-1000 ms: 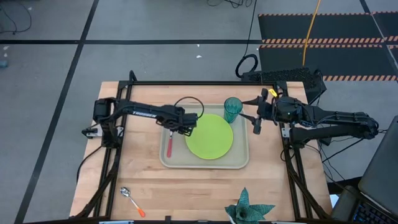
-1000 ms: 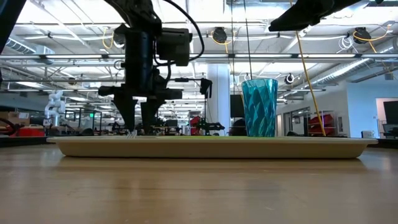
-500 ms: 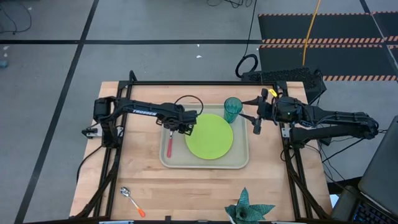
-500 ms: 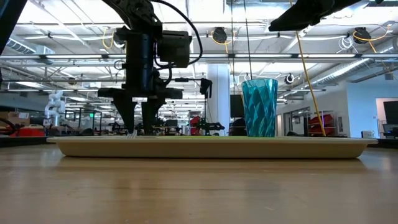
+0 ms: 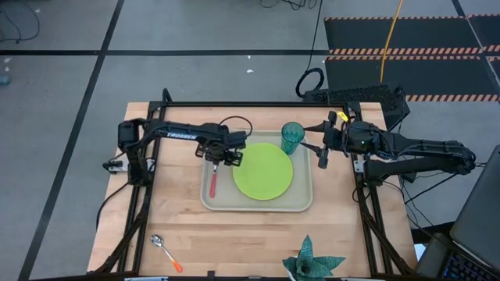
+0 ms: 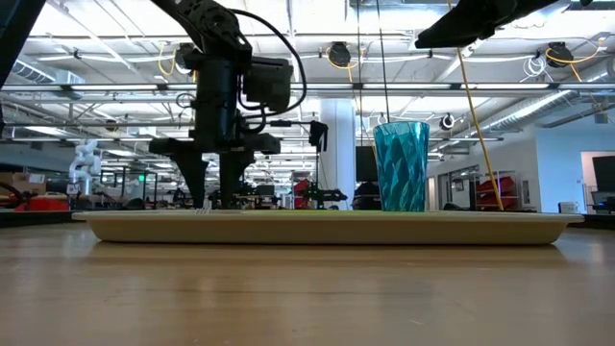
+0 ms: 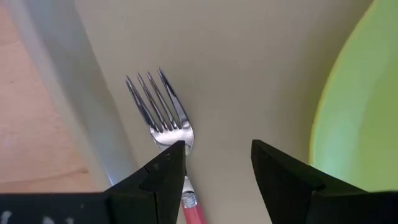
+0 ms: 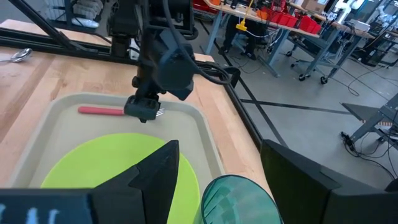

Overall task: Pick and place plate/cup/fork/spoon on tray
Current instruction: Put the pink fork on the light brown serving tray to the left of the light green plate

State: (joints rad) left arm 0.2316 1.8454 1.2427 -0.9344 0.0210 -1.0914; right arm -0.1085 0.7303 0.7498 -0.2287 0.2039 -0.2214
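From the high view I see the tray (image 5: pixel 205 201) at table centre with the plate (image 5: pixel 263 172) in its middle, the cup (image 5: pixel 292 137) at the tray's 1 o'clock corner, and the fork (image 5: pixel 212 183) lying along the 9 o'clock edge, tines toward 12; the spoon (image 5: pixel 166 252) lies off the tray near the table's 7 o'clock corner, so I judge it the one piece left to fetch. My left gripper (image 5: pixel 223 156) hangs over the fork's tines, and white lettering on that arm reads "TROSSEN". The right gripper (image 5: pixel 322 154) waits just off the tray's 3 o'clock edge, near the cup. In the low view the left gripper (image 6: pixel 212 188) points straight down, fingertips spread and just above the tray (image 6: pixel 317 228), while the cup (image 6: pixel 401 165) stands upright on it. The left wrist view shows the fork (image 7: pixel 166 132) flat on the tray floor, free between my spread fingers (image 7: pixel 166 174), the plate (image 7: pixel 357 118) beside it; I judge the fork released there to lie beside the plate like a place setting. The right wrist view shows my right fingers (image 8: pixel 152 171) apart and empty, looking across the cup (image 8: pixel 236 198) and plate (image 8: pixel 112 163) to the fork (image 8: pixel 102 111).
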